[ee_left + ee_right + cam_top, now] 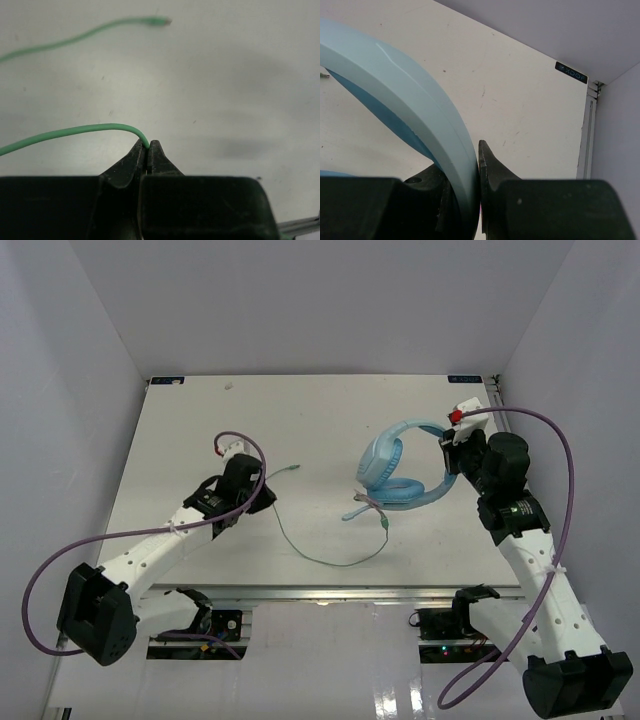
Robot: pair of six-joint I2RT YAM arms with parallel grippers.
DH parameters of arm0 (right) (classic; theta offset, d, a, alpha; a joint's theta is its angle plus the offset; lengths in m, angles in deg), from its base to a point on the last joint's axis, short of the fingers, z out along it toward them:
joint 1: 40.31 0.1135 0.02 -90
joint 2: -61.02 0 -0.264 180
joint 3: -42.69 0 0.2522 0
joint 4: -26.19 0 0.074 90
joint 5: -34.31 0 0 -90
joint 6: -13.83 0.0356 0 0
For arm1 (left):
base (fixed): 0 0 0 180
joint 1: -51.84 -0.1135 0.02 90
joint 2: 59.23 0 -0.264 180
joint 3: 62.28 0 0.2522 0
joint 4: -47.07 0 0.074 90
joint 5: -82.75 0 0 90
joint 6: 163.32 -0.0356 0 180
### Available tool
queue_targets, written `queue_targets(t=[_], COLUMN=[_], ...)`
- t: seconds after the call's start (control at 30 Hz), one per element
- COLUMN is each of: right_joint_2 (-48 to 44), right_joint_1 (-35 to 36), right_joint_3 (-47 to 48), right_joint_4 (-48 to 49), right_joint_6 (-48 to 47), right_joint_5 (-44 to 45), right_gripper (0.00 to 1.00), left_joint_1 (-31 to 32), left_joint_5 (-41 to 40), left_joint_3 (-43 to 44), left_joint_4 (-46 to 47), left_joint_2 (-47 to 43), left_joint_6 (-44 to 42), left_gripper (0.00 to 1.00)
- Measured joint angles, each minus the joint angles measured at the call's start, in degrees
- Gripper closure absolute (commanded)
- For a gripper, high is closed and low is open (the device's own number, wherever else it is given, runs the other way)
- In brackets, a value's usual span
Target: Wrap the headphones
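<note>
Headphones point(385, 462) band between right gripper point(465, 167) fingers

Above the white table point(200, 420) are light blue headphones point(385, 462) and their green cable point(330, 561), curving across it.

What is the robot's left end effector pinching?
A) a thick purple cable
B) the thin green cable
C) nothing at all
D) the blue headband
B: in the left wrist view, the left end effector is closed on the thin green cable, which curves away from its tips.
</note>
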Motion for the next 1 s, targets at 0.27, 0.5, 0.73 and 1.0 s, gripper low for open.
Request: queue_targets(t=[0.27, 0.5, 0.73, 1.0], right_joint_2=[4.30, 9.50, 14.08, 16.59], right_joint_1=[-2.97, -4.53, -6.30, -7.18], right_joint_3=[5.41, 15.23, 20.51, 20.52], right_joint_4=[-2.12, -5.16, -6.48, -8.67], right_joint_6=[3.05, 4.39, 7.50, 8.01], right_joint_5=[-4.78, -6.99, -5.24, -8.44], right_gripper=[0.92, 0.92, 0.92, 0.92], left_joint_1=[-0.17, -0.17, -0.19, -0.37], left_joint_5=[8.61, 8.30, 6.36, 24.17], left_joint_3=[-9.76, -2.74, 6.86, -1.43], left_joint_4=[0.43, -3.91, -6.79, -1.78], left_joint_2=[3.82, 11.27, 5.37, -14.55], left_joint_6=[-3.02, -13.17, -26.43, -54.36], left_gripper=[0.70, 0.02, 0.02, 0.05])
